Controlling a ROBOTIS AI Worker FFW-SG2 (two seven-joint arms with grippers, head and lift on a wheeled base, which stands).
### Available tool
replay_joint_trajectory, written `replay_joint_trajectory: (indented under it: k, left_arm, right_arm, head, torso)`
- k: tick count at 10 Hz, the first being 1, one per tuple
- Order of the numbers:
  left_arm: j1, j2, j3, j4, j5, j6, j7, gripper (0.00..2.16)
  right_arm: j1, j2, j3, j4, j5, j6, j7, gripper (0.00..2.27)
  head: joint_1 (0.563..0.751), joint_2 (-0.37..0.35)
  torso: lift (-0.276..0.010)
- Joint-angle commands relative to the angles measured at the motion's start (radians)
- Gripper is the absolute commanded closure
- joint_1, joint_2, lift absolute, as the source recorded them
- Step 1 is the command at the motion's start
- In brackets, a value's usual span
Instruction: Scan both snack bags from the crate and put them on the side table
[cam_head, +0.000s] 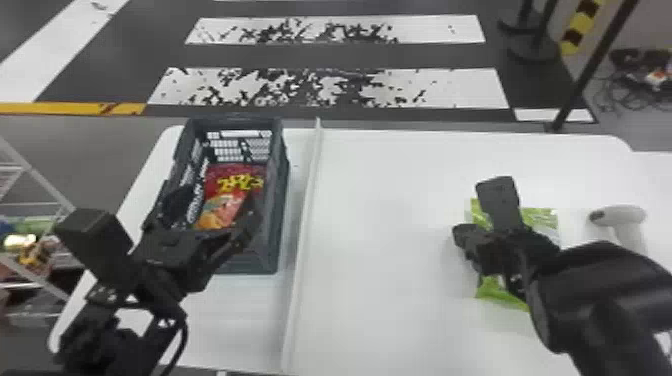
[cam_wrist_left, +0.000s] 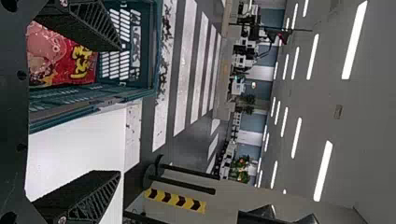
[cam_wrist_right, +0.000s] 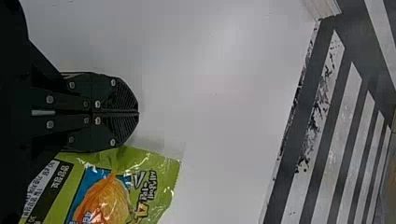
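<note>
While the red bag (cam_head: 232, 187) lay in the crate (cam_head: 282, 185), the green bag (cam_wrist_right: 161, 165) on the desk (cam_head: 390, 225), our left end effector (cam_wrist_left: 120, 111) gaped, our right end effector (cam_wrist_right: 138, 112) sat closed; likely fetching the scanner, we next needed to move our right end effector off the green bag.

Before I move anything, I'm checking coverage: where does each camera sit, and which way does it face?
Head view: on the head, facing forward and down at the white table; both arms show.
Left wrist view: on the left wrist, facing past the crate over striped floor into the room; the left claw shows open.
Right wrist view: on the right wrist, facing down over the green bag and table; the right claw shows shut.
Head and left wrist views share the crate and red bag.
</note>
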Motion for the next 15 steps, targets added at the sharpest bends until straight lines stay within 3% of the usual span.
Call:
replay_joint_trajectory:
  k: [1, 11, 12, 13, 14, 15]
  left_arm:
    - [0.000, -0.003, 0.000, 0.000, 0.000, 0.000, 0.000, 0.05]
    - [-0.011, 0.003, -0.006, 0.017, 0.003, 0.000, 0.000, 0.05]
    - [-0.011, 0.003, -0.009, 0.015, 0.003, -0.003, 0.000, 0.05]
    - [-0.006, 0.003, -0.012, 0.011, 0.003, -0.003, 0.000, 0.05]
    - [0.000, 0.009, -0.005, 0.005, 0.003, -0.003, 0.000, 0.05]
    - [0.000, 0.014, -0.003, 0.006, 0.005, -0.003, 0.000, 0.05]
  right_arm:
    - [0.034, -0.004, -0.006, -0.033, -0.004, 0.000, 0.006, 2.24]
    - [0.214, -0.023, -0.065, -0.281, -0.038, 0.012, 0.048, 2.22]
    - [0.235, -0.022, -0.092, -0.356, -0.070, -0.009, 0.046, 1.88]
    - [0.249, -0.023, -0.161, -0.432, -0.122, 0.000, 0.032, 0.84]
    - [0.248, -0.039, -0.243, -0.462, -0.145, 0.049, 0.025, 0.00]
    - [0.246, -0.056, -0.319, -0.456, -0.150, 0.061, -0.014, 0.00]
  head:
    - [0.695, 0.058]
    - [0.695, 0.044]
    - [0.695, 0.053]
    - [0.695, 0.059]
    - [0.695, 0.053]
    - [0.695, 0.012]
  torso:
    - [-0.087]
    - [-0.087]
    - [-0.087]
    - [-0.087]
    - [-0.087]
    - [-0.087]
